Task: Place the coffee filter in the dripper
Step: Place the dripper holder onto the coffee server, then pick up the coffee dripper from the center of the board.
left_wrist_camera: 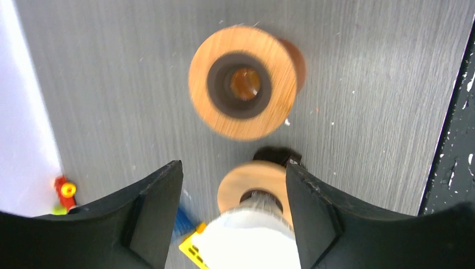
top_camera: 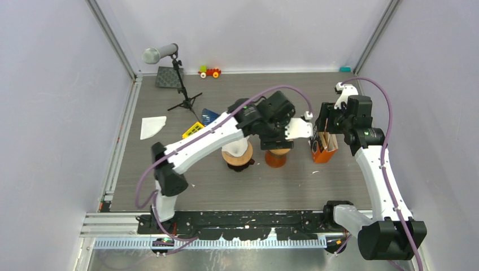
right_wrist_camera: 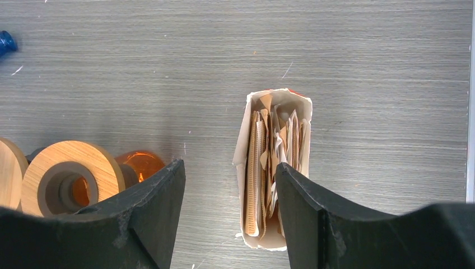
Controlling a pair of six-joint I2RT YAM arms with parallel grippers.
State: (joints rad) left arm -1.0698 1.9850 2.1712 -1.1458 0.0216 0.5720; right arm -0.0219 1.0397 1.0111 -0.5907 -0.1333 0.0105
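White filter (left_wrist_camera: 246, 242) in near dripper (left_wrist_camera: 234, 186) cut off; far dripper (left_wrist_camera: 242, 82) blurred.

The overhead camera sits high behind the near edge of the table (top_camera: 254, 186), looking down and forward over all of it. The left wrist camera stares down at an angle, close above the wood-ringed dripper (left_wrist_camera: 243, 83). The right wrist camera also faces down, close over the filter box (right_wrist_camera: 274, 168), and catches that same dripper at its left edge
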